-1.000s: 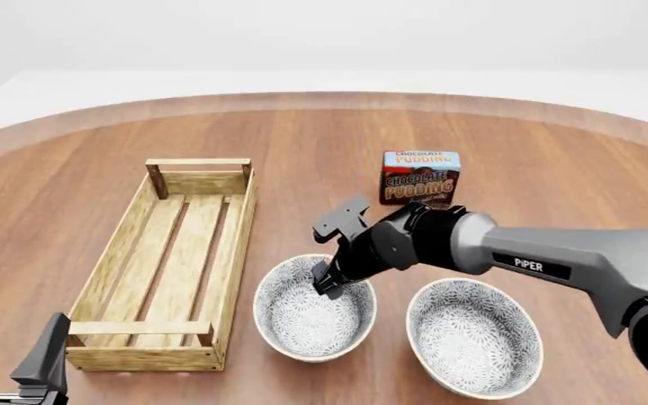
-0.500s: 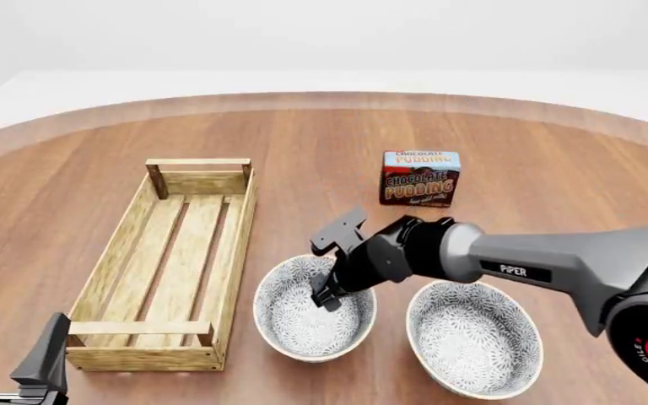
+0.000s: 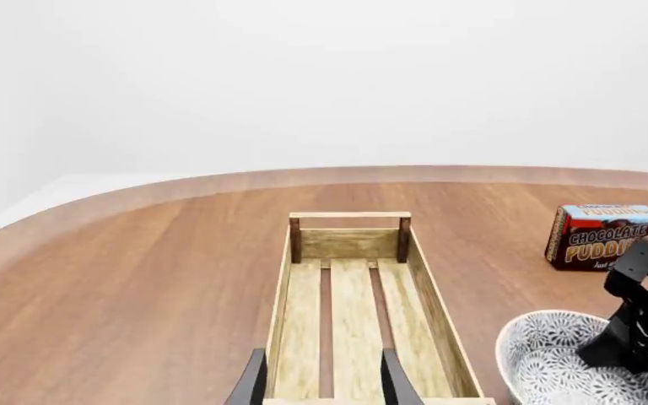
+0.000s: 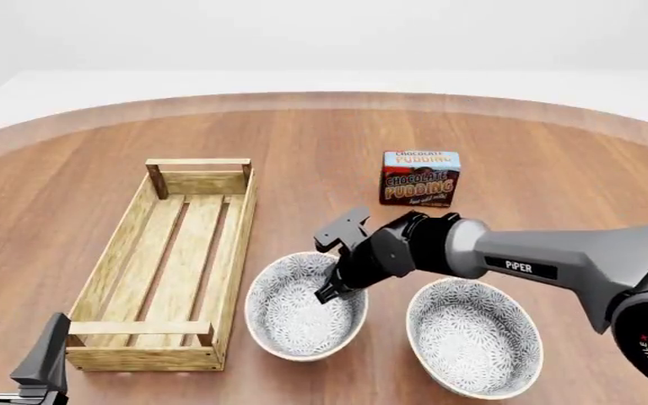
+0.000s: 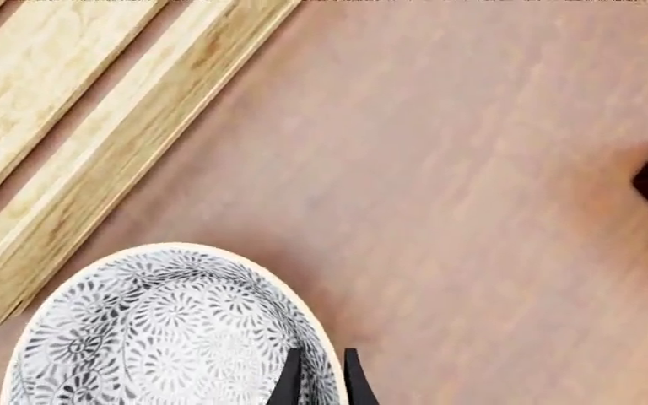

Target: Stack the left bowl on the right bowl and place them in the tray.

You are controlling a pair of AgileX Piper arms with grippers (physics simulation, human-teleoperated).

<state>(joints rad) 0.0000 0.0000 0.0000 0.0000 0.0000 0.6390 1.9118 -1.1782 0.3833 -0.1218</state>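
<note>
The left bowl (image 4: 297, 316), white with a grey pattern, lies beside the tray's near end. My right gripper (image 4: 329, 292) is shut on its far right rim; in the right wrist view the two fingers (image 5: 291, 381) pinch the rim of the left bowl (image 5: 155, 337). The matching right bowl (image 4: 474, 337) rests on the table just right of it. The tray (image 4: 237, 253), a long light-wood slatted crate, holds nothing. My left gripper (image 4: 14, 350) stands open at the near left corner, in front of the tray (image 3: 437, 321); its fingers (image 3: 252, 384) are apart.
A chocolate pudding box (image 4: 421, 178) stands behind the bowls, to the right of the tray's far end. My right arm (image 4: 549, 266) reaches in from the right, passing above the right bowl's far side. The round wooden table edge curves across the back.
The right gripper dropped onto the left bowl's rim and closed on it. The bowl has shifted a little to the left, toward the tray. The left arm stayed still.
</note>
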